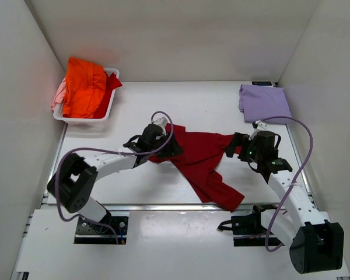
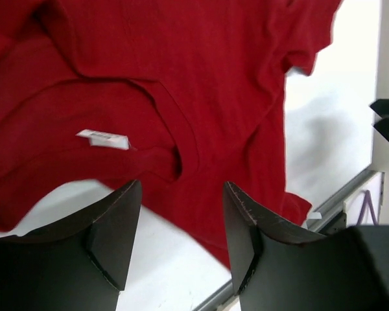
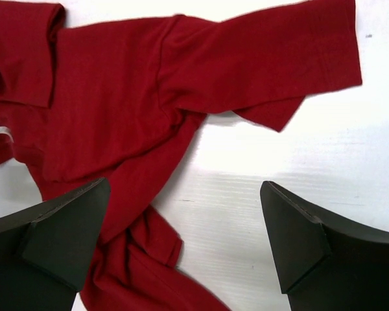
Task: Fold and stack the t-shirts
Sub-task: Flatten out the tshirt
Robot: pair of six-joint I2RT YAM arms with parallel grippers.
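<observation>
White surface [image 1: 134,186] bears a twisted red shirt [image 1: 198,157]; the open left tool [image 2: 181,188] and open right tool [image 3: 185,186] may pinch doubled layers.

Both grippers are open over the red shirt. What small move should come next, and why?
Probably lower the left gripper onto the collar of the dark red t-shirt and close. The shirt lies bunched and twisted, the gripper's jaws are open and empty, and the collar sits just ahead of it.

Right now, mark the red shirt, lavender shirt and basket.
red shirt [image 1: 199,155], top view, mid body.
lavender shirt [image 1: 263,102], top view, folded centre.
basket [image 1: 79,120], top view, near rim.
</observation>
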